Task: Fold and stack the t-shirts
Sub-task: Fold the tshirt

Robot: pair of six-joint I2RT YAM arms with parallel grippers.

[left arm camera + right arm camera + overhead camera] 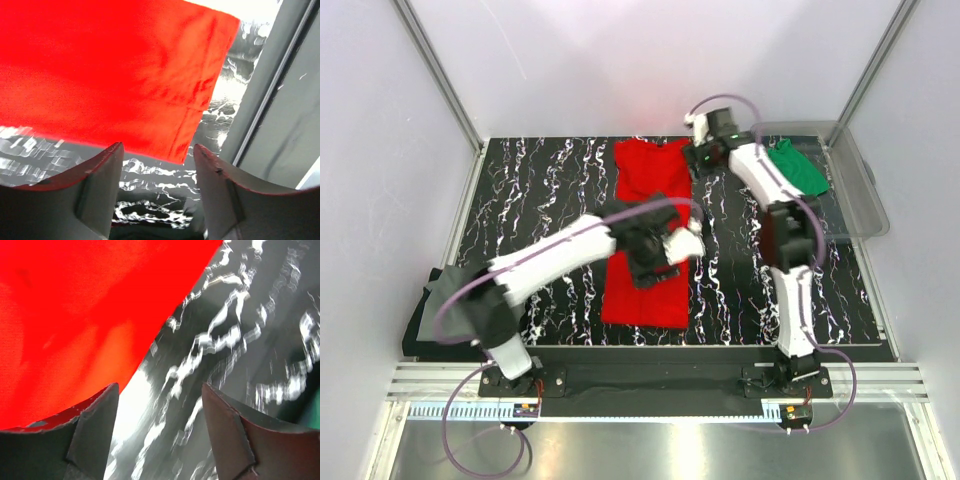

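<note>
The bright red t-shirt (pixel 645 215) lies flat and long on the black marbled table (pixel 550 190), running from the far middle toward the near edge. My left gripper (pixel 686 244) hovers over the shirt's near half; in the left wrist view it (pixel 157 152) is open and empty, with the red cloth (pixel 110 70) just beyond the fingertips. My right gripper (pixel 694 158) is at the shirt's far right corner; in the right wrist view it (pixel 160 392) is open and empty, with the red cloth (pixel 75 315) by its left finger. A green t-shirt (pixel 797 169) lies at far right. A dark grey t-shirt (pixel 428 312) lies at the near left edge.
A clear plastic bin (pixel 855 195) stands at the table's right edge, the green t-shirt at its left end. Metal frame posts (pixel 440 70) and white walls close in the table on the far side and both sides.
</note>
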